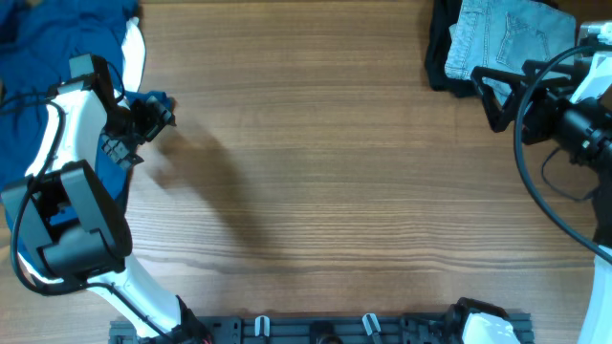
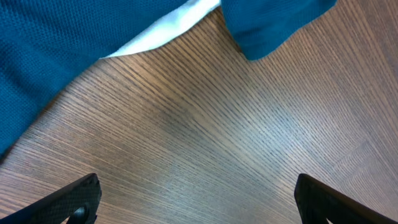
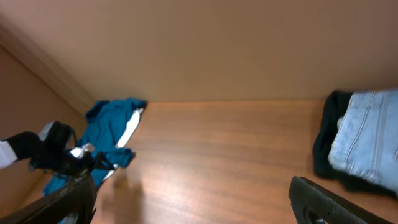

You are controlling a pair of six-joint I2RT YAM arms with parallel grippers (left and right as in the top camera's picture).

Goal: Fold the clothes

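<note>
The pale blue denim shorts [image 1: 502, 36] lie folded at the far right of the table, on top of a black garment [image 1: 441, 53]. They also show in the right wrist view [image 3: 367, 140]. A teal blue garment [image 1: 48, 38] with a white part lies crumpled at the far left, and shows in the left wrist view [image 2: 56, 43]. My left gripper [image 1: 151, 118] is open and empty just above the wood, beside the teal garment's edge; its fingers [image 2: 199, 199] are wide apart. My right gripper [image 1: 490, 96] is open and empty, high above the table.
The wooden table [image 1: 325, 172] runs between the two piles. A black rail [image 1: 325, 330] lies along the front edge. The left arm [image 3: 50, 154] shows in the right wrist view, next to the teal garment [image 3: 112, 127]. A wall stands behind the table.
</note>
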